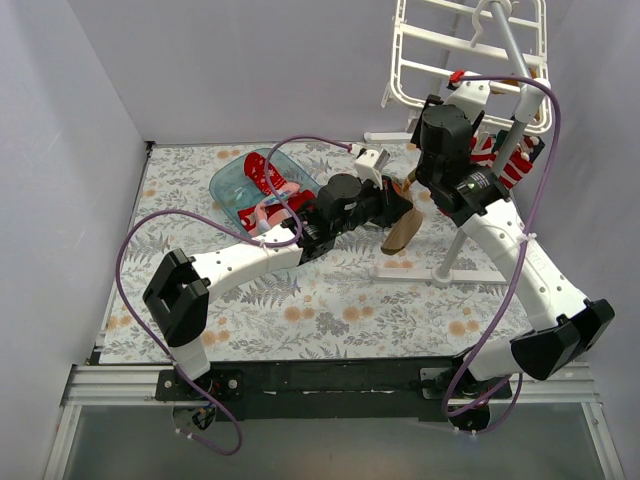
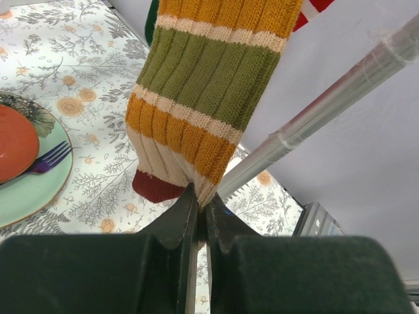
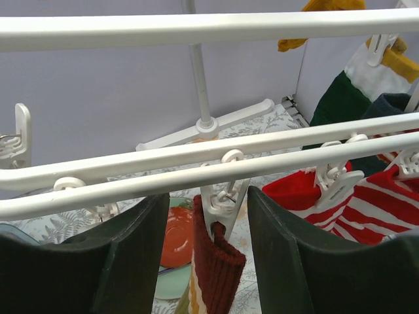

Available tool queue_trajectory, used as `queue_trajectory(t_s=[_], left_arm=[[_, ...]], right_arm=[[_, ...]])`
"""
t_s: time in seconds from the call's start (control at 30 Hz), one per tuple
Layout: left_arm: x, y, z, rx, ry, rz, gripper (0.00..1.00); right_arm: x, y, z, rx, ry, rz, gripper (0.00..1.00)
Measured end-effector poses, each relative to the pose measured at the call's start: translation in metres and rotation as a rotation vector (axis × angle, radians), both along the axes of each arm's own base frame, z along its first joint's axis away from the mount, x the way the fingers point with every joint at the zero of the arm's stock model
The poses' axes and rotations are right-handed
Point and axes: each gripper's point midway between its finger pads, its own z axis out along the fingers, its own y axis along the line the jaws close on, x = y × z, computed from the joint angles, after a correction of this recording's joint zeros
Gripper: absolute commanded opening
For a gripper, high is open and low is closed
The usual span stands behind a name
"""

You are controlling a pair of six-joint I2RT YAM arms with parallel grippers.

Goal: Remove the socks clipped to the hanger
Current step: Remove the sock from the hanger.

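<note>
The white hanger (image 1: 420, 42) stands on a pole at the back right. From one of its clips (image 3: 227, 208) hangs a mustard, green and cream striped sock (image 2: 203, 85) by its dark red cuff (image 3: 219, 265). My left gripper (image 2: 201, 201) is shut on the sock's middle, next to the dark red heel, low in front of the hanger (image 1: 400, 232). My right gripper (image 3: 208, 196) is open just under the hanger bars, one finger on each side of that clip and apart from it. More socks, red-and-white striped (image 3: 366, 212) and green-and-white (image 3: 344, 95), hang clipped to the right.
A blue translucent tub (image 1: 232, 180) at back centre holds red and pink socks. The hanger's grey pole (image 2: 321, 108) and white foot (image 1: 440, 272) stand close to the right of the held sock. A green plate (image 2: 46, 180) with an orange round thing and a purple fork lies below.
</note>
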Motion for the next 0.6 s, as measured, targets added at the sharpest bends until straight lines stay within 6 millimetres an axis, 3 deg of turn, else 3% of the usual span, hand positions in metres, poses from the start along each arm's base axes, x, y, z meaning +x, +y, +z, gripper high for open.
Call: queue_trajectory(t_s=[0.3,0.4,0.43,0.6], left_arm=[[0.0050,0.0026,-0.0009,0.008,-0.005,0.044,0.00],[0.0055,0.0028,-0.0012,0.010,-0.008,0.048,0.00],[0.0057,0.0029,-0.0010,0.010,-0.009,0.049,0.00],[0.0075,0.0041,-0.0014,0.014,-0.013,0.060,0.00]], right_arm=[[0.0034,-0.0027,-0.0045,-0.025,0.004,-0.026,0.48],[0.0045,-0.0036,-0.0023,-0.035,-0.003,-0.032,0.36],[0.0049,-0.0037,-0.0017,-0.037,-0.005,-0.033,0.27],[0.0053,-0.0058,0.0007,-0.047,-0.012,-0.045,0.03]])
